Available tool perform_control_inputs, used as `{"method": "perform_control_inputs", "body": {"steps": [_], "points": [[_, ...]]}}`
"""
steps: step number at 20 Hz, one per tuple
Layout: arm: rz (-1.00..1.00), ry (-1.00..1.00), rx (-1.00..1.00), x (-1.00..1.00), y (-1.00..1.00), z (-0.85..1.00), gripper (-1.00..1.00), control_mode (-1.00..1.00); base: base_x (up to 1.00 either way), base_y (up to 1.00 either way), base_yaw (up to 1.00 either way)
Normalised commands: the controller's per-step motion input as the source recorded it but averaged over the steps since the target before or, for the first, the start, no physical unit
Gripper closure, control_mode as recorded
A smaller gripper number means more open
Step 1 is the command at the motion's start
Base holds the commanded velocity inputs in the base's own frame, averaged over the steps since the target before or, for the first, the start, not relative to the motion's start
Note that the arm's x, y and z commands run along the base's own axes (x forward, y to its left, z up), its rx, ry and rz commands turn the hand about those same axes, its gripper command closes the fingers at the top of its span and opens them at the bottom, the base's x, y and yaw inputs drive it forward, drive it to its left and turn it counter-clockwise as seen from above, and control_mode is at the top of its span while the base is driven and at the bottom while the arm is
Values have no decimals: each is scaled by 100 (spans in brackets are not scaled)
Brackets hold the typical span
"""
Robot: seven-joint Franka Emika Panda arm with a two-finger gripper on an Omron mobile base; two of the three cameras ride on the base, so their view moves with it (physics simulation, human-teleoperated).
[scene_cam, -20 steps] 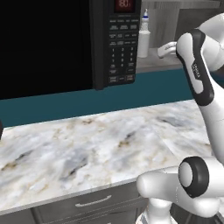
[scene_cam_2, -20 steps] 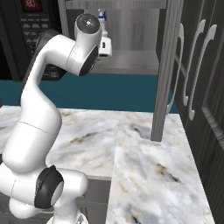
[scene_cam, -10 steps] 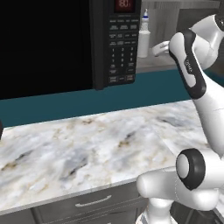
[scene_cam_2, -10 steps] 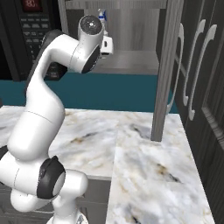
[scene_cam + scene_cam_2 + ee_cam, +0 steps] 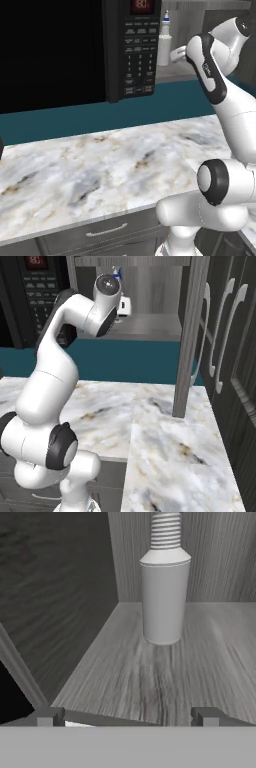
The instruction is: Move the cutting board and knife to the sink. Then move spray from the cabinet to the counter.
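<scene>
Now, jaws: the gripper (image 5: pixel 127 718) is spread wide, released, nothing between them.
Spray: the spray (image 5: pixel 164 592) stands upright at 12 o'clock from the fingertips (image 5: pixel 47 717), apart from them.
Cabinet: the cabinet (image 5: pixel 165 672) shelf carries the bottle, side wall at 9 o'clock.
Surface: the marble counter (image 5: pixel 100 165) lies below the microwave (image 5: pixel 75 50).

The small pale grey-white spray bottle (image 5: pixel 164 597) with a ribbed neck stands upright on the grey wood-grain cabinet shelf (image 5: pixel 150 677), near its far wall.
</scene>
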Motion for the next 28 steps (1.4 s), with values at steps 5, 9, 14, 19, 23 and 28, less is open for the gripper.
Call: {"method": "perform_control_inputs", "body": {"steps": [5,9,14,19,23,28], "points": [[0,0,0,21,0,0,-100,-100,0,0,0],[0,0,0,20,1,0,-100,-100,0,0,0],[0,0,0,19,0,-1,-100,-100,0,0,0],[0,0,0,21,5,-7,-100,-100,0,0,0],[0,0,0,21,3,-6,-100,-100,0,0,0],[0,0,0,22,2,-5,-100,-100,0,0,0]]}}
